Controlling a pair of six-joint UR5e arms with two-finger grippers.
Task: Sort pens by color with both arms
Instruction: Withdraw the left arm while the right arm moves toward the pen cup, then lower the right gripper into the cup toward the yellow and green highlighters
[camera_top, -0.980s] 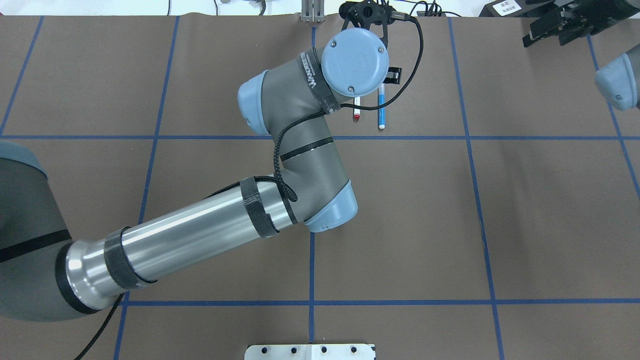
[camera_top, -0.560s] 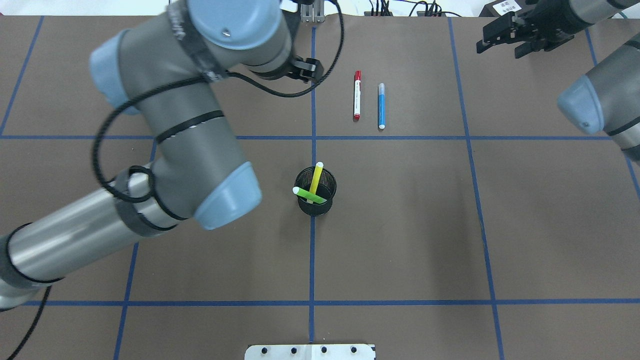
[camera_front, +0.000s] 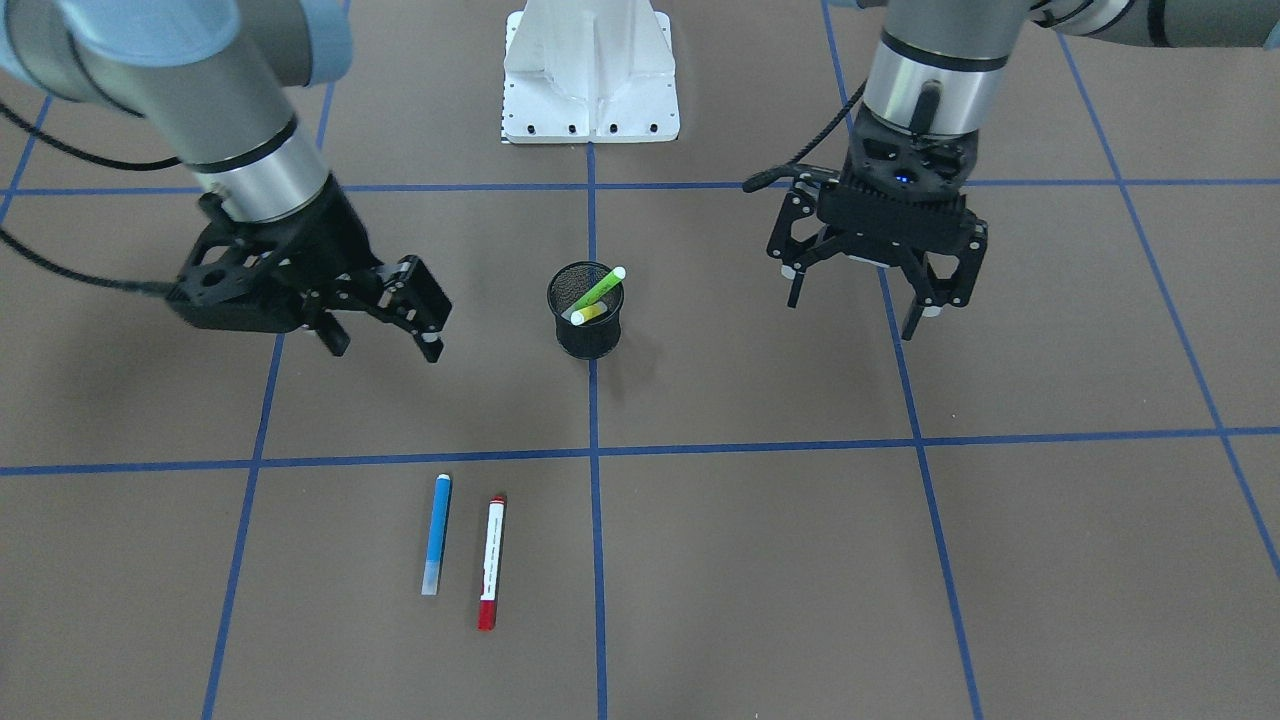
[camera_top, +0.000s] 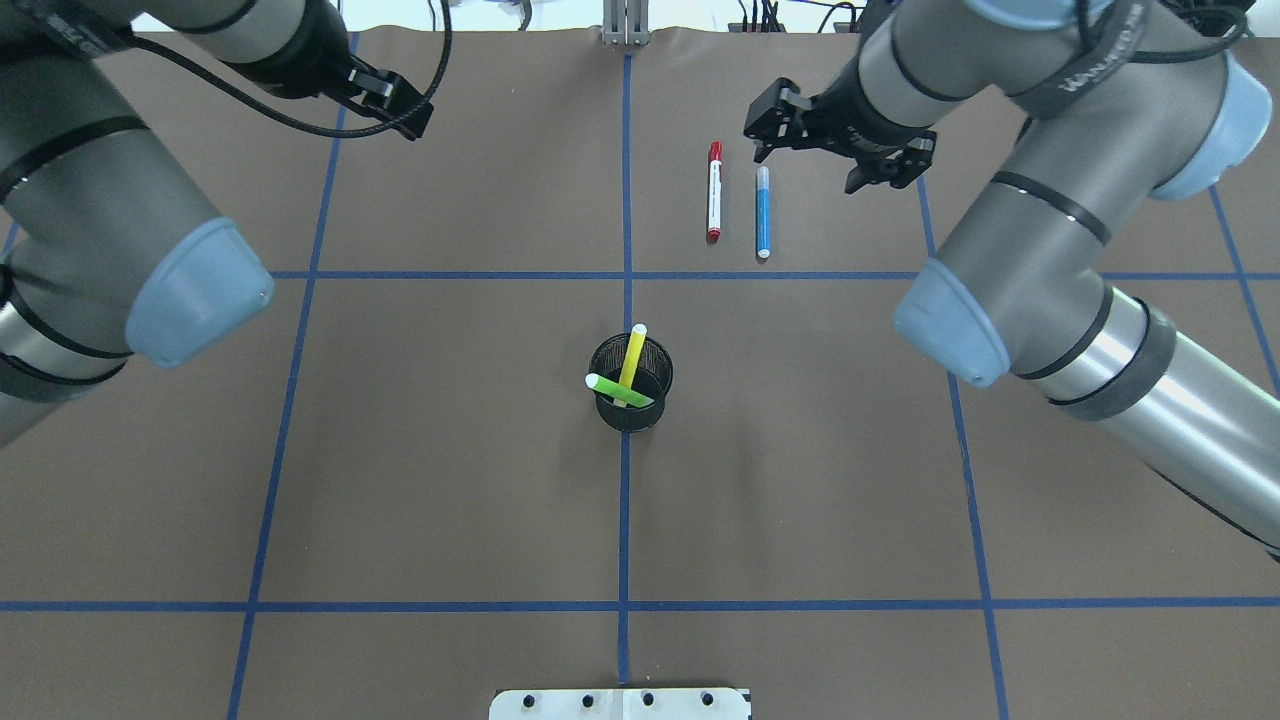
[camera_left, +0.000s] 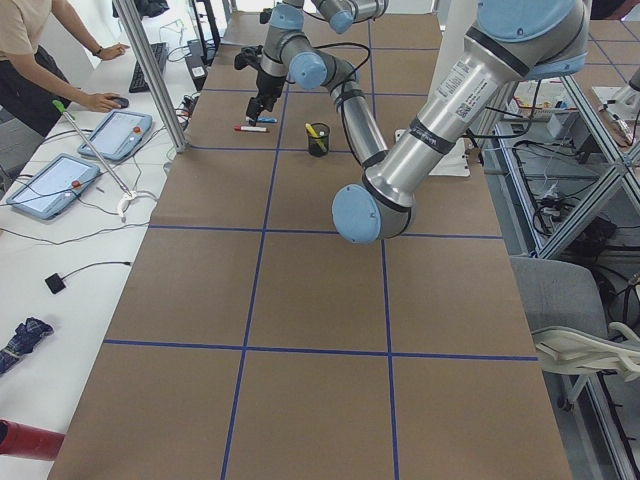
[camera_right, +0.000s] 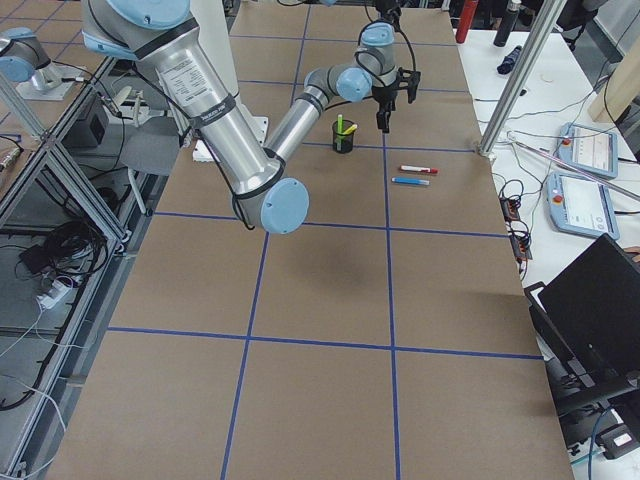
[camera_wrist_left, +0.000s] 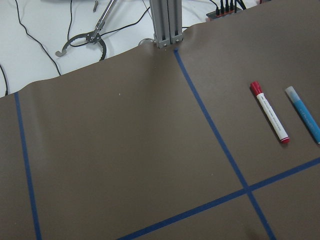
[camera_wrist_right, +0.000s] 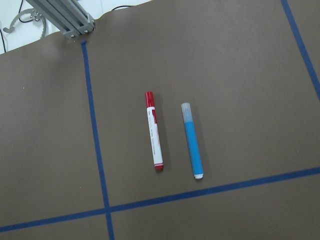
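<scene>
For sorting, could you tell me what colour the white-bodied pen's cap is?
Red cap, clearest in right wrist view.

The cup (camera_top: 652, 410) at the centre of the table (camera_top: 400, 450) holds two pens (camera_top: 632, 355); two further pens (camera_top: 714, 190) lie side by side beyond it.

The table (camera_top: 450, 450) is flat brown, crossed by a grid of blue tape lines (camera_top: 623, 500). The left arm (camera_top: 100, 200) and the right arm (camera_top: 1050, 200) are silver and darker grey with light-blue joint caps and black bands. The left pincer (camera_front: 855, 300) and the right pincer (camera_front: 385, 345) are black.

Nearest the right pincer is the blue pen (camera_top: 763, 215), mid-blue with a pale cap and a white end. Just beyond it, the red-capped pen (camera_top: 714, 195) is white-bodied with small red print and red at both ends.

Between the two pincers, the mesh cup (camera_front: 590, 335) is black wire mesh. The light green pen (camera_top: 618, 391) and the yellow pen (camera_top: 632, 356) in it are each white-tipped. The pedestal base (camera_front: 590, 90) is white.
</scene>
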